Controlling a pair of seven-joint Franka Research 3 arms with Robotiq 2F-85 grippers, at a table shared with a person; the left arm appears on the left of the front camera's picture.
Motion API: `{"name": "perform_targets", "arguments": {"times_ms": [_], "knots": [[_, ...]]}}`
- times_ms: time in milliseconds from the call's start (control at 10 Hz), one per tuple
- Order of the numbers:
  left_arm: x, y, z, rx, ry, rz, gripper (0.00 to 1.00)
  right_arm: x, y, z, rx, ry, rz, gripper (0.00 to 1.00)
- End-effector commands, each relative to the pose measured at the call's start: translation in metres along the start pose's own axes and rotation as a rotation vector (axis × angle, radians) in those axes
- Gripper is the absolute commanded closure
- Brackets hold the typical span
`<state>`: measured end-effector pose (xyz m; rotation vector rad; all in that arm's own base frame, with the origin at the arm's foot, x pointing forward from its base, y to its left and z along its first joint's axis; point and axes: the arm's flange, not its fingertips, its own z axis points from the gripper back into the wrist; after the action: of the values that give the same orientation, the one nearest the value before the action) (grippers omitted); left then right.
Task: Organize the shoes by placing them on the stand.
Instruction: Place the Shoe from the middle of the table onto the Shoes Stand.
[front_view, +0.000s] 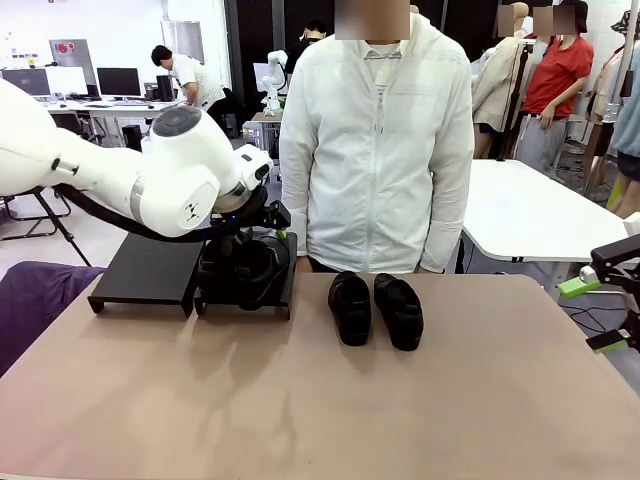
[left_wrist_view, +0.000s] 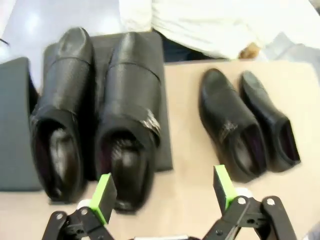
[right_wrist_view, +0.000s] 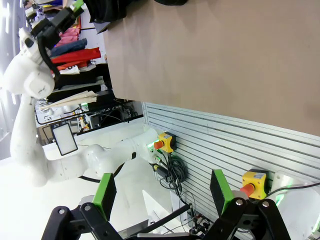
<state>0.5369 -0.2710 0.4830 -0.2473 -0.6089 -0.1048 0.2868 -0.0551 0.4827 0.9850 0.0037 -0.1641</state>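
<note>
Two black loafers (left_wrist_view: 60, 120) (left_wrist_view: 130, 115) lie side by side on one black stand (left_wrist_view: 165, 145), toes pointing away from me. My left gripper (left_wrist_view: 165, 192) hovers open just above and behind their heels, with nothing between its green pads. In the front view the left arm (front_view: 180, 170) covers that stand (front_view: 280, 290). A second stand (front_view: 150, 270) beside it is bare. Two more loafers (front_view: 350, 308) (front_view: 398, 310) sit as a pair on the table in front of the person. My right gripper (front_view: 592, 315) is open at the table's right edge, holding nothing.
A person in a white jacket (front_view: 375, 150) stands at the far side with arms down. The brown table (front_view: 320, 400) has free room across its front half. A purple cloth (front_view: 30, 300) lies at the left edge. The right wrist view looks past the table's edge (right_wrist_view: 225, 65).
</note>
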Motion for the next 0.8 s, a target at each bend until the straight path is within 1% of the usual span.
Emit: {"name": "perform_targets", "arguments": {"times_ms": [0,100,200,300,400,500,600,700], "knots": [[-0.033,0.028,0.075,-0.175,0.223,-0.101,0.0,0.0,-0.001,0.004,-0.006,0.004,0.02,0.0],[-0.057,0.04,0.102,-0.247,0.303,-0.2,0.0,0.0,-0.001,0.004,-0.006,0.004,0.02,0.0],[-0.082,0.066,0.132,-0.303,0.365,-0.255,0.0,0.0,-0.001,0.004,-0.006,0.004,0.02,0.0],[-0.097,0.098,0.154,-0.359,0.351,-0.208,0.0,0.0,-0.001,0.004,-0.006,0.004,0.02,0.0],[-0.107,0.136,0.169,-0.385,0.303,-0.057,0.0,0.0,-0.001,0.004,-0.006,0.004,0.02,0.0],[-0.118,0.17,0.178,-0.421,0.268,0.067,0.0,0.0,-0.001,0.004,-0.006,0.004,0.02,0.0],[-0.13,0.198,0.182,-0.481,0.242,0.146,0.0,0.0,-0.001,0.004,-0.006,0.004,0.02,0.0],[-0.148,0.226,0.186,-0.541,0.195,0.23,0.0,0.0,-0.001,0.004,-0.006,0.004,0.02,0.0]]}}
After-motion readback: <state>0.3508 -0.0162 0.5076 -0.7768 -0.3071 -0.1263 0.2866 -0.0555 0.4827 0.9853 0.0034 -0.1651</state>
